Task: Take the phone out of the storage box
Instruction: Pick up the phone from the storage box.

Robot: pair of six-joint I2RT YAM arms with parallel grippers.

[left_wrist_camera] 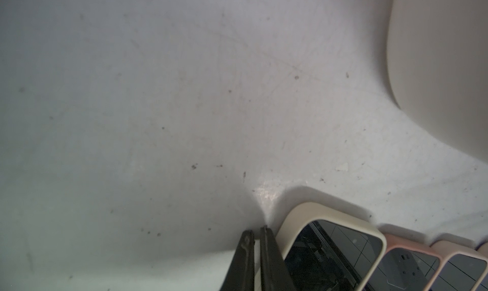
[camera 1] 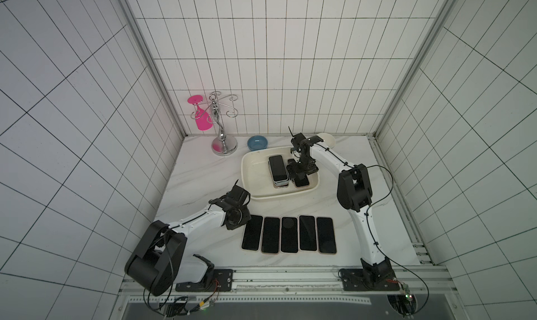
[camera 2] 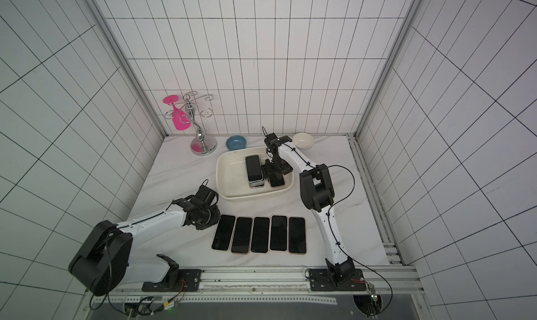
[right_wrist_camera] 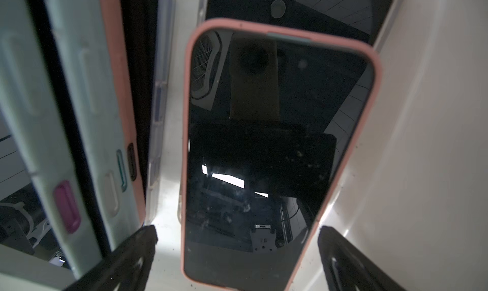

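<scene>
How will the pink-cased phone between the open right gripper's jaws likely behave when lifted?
The pink-cased phone looks rigid, so it should lift without bending. Its matte case edges probably grip better than the glossy screen. It lies on another phone, so it may slide as the right gripper closes.

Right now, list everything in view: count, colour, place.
storage box: one, cream-white, rear middle of table
phones in box: several, dark screens, one pile plus a pink-cased phone lying on another; exact count hidden
phones on table: five, black screens, row near the front
bowl: one, blue, behind box
bowl: one, white, rear, by right arm
wine glass: one, pink, hanging upside down on rack
glass rack: one, silver, rear left
table: one, white marble
left end effector: black, shut, beside the row's end phone
right end effector: black, open, astride pink-cased phone
</scene>
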